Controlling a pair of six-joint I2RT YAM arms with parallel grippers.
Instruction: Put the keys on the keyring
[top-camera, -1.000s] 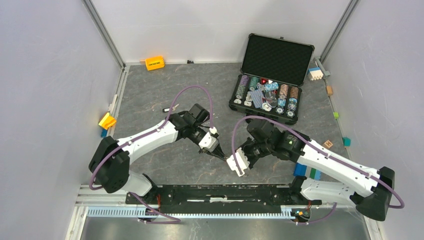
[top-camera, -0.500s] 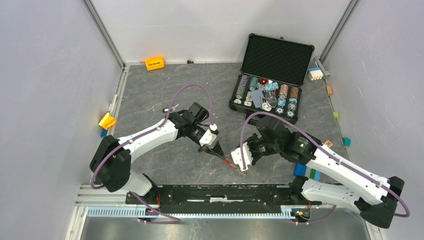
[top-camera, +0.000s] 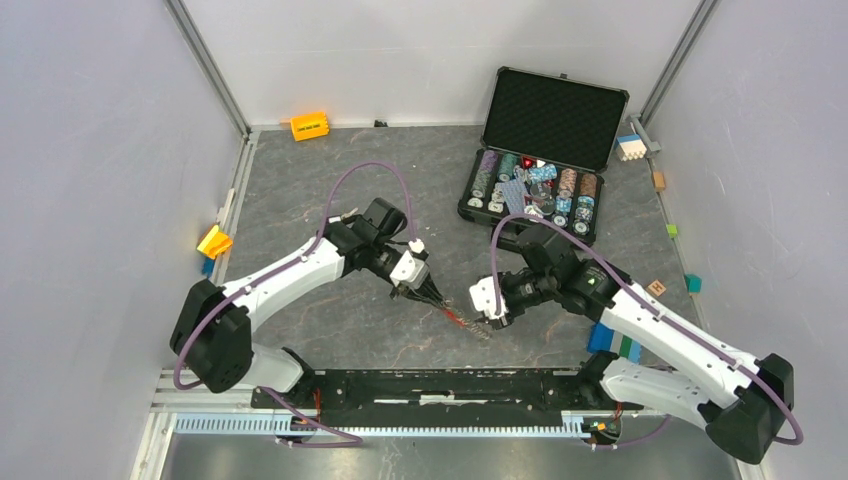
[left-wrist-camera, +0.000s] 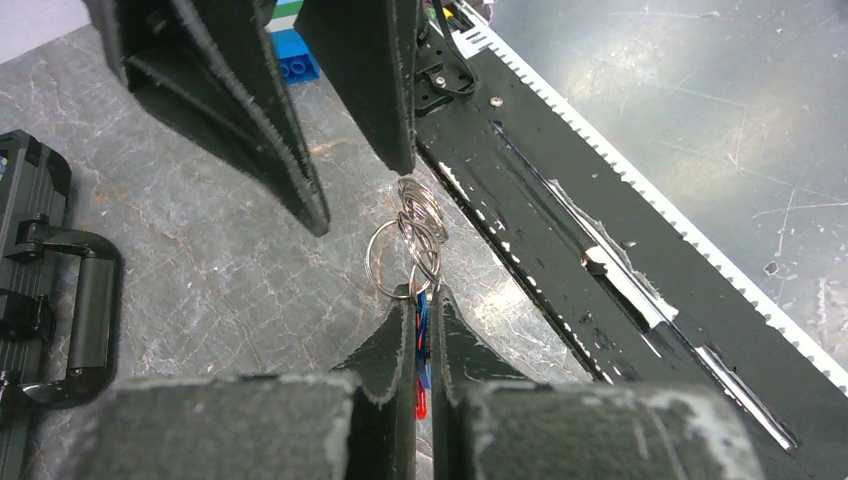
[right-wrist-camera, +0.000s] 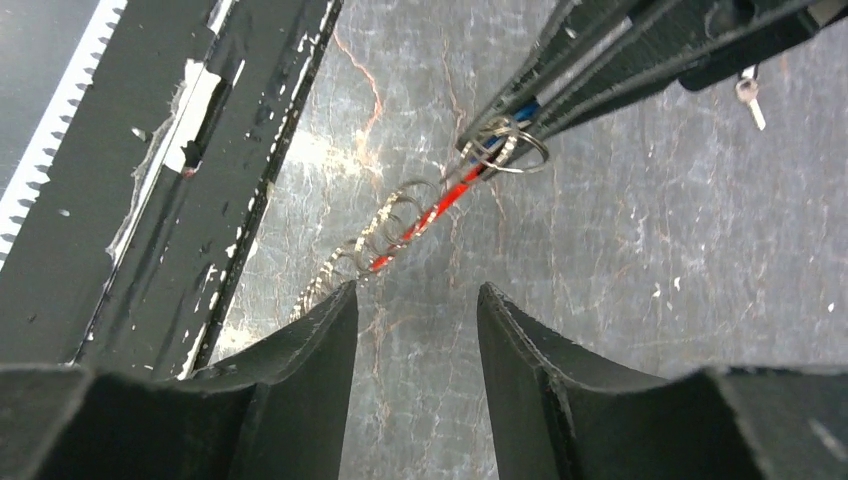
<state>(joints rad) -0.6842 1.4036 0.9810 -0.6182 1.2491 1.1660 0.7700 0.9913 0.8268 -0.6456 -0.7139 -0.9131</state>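
Observation:
The keyring (top-camera: 458, 318), a red fob with a string of silver rings (left-wrist-camera: 410, 238), hangs from my left gripper (top-camera: 436, 298), which is shut on its red and blue end (left-wrist-camera: 424, 295). Its far end trails low toward the black rail. In the right wrist view the red fob (right-wrist-camera: 420, 222) and rings run slantwise just ahead of my right gripper (right-wrist-camera: 415, 295), which is open with nothing between its fingers (right-wrist-camera: 325, 335). That right gripper (top-camera: 492, 316) sits just right of the keyring's loose end. One small silver key (right-wrist-camera: 748, 95) lies on the table beyond the left gripper.
An open black case of poker chips (top-camera: 545, 190) stands at the back right; its handle (left-wrist-camera: 92, 310) shows in the left wrist view. An orange block (top-camera: 309, 126) lies at the back wall. Coloured blocks (top-camera: 615, 345) sit by the right arm. A black rail (top-camera: 450, 385) runs along the near edge.
The right gripper has opened but stayed close beside the keyring. The left gripper has shifted slightly back, still holding the keyring, whose red fob now shows.

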